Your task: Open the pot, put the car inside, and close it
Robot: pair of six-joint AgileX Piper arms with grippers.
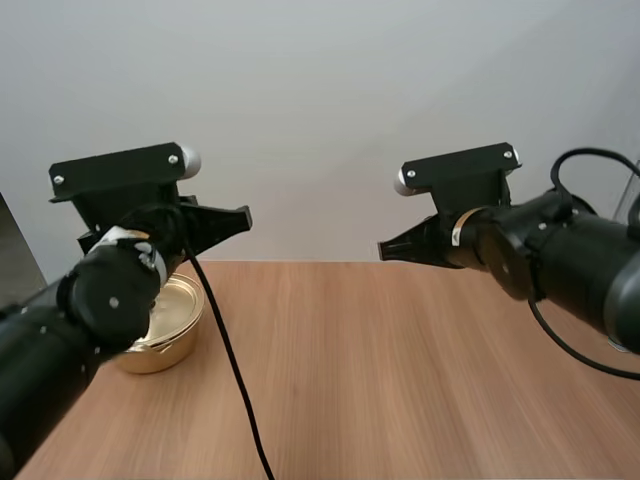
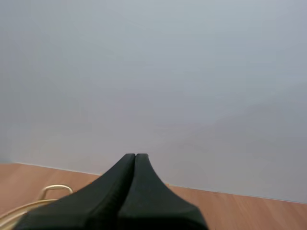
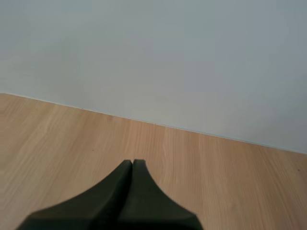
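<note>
A gold pot [image 1: 170, 320] sits on the wooden table at the left, mostly hidden behind my left arm; its lid is on, showing as a shiny gold disc. In the left wrist view the pot's rim and a handle [image 2: 53, 190] peek out beside the fingers. My left gripper [image 1: 243, 217] hovers above and just right of the pot, shut on nothing, its fingers pressed into one dark wedge [image 2: 135, 158]. My right gripper [image 1: 385, 250] hangs over the table's far right part, also shut and empty [image 3: 132, 164].
The wooden table [image 1: 400, 380] stretches bare across the middle and right. A plain pale wall stands behind its far edge.
</note>
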